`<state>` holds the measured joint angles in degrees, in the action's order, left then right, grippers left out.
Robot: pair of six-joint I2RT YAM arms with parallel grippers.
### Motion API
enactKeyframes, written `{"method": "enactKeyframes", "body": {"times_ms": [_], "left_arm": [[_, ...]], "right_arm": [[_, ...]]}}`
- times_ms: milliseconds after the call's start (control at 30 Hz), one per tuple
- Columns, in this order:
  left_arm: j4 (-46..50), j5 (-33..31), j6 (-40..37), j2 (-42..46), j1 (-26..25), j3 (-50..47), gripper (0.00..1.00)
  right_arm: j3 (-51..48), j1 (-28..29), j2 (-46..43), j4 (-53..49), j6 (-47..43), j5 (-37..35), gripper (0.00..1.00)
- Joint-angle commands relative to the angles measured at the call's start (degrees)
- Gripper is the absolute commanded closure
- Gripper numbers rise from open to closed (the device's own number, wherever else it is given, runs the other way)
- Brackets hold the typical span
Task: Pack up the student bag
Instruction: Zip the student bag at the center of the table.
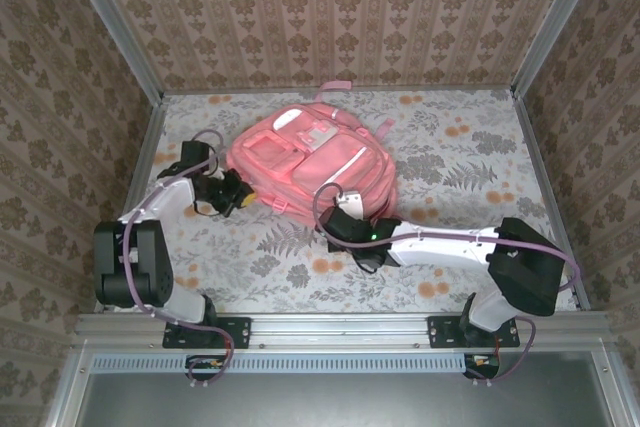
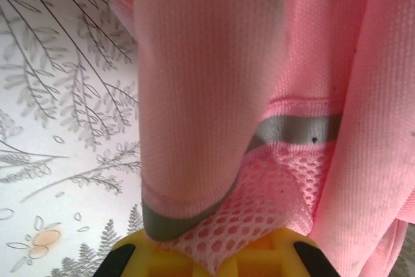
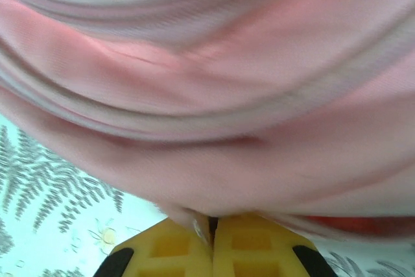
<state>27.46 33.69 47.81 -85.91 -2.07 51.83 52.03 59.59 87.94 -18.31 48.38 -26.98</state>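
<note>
Your student bag [image 1: 310,162] lies flat on the flowered table [image 1: 470,247], left of centre and toward the far side, with its carry loop [image 1: 335,86] at the far edge. It is the one loose thing on the table, and both of your two arms are on it.

Your left gripper [image 1: 243,195] sits at the bag's left edge. In its wrist view the yellow fingers [image 2: 279,261] pinch the pink mesh pocket [image 2: 272,192] under a grey trim stripe [image 2: 298,128].

Your right gripper [image 1: 345,205] is at the bag's near edge, its fingers [image 3: 253,248] pressed together with a fold of pink fabric caught between them.

Papered walls [image 1: 330,7] close off the left, far and right sides. Bare table lies to the right of the bag and along the near side between the arms.
</note>
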Motion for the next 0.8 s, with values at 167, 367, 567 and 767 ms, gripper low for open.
{"method": "enactKeyframes", "body": {"times_ms": [167, 367, 567, 767], "left_arm": [[-4.87, -6.42, -2.37, -2.19, 4.83, 5.48, 1.00], [-0.19, -7.74, -2.30, 3.50, 1.58, 2.94, 0.40], [3.79, -9.64, 5.37, 15.56, -7.39, -2.87, 0.33], [-2.84, -12.63, 23.40, 21.99, -23.55, -9.97, 0.32]], "right_arm": [[-3.29, -1.59, -3.01, -6.46, -2.00, -0.27, 1.00], [-1.19, -1.67, -1.89, -6.52, -3.76, 0.41, 1.00], [-0.56, -1.67, -1.63, -3.51, -5.04, 3.60, 1.00], [0.22, -1.65, -1.15, -3.59, -6.10, 3.73, 1.00]]}}
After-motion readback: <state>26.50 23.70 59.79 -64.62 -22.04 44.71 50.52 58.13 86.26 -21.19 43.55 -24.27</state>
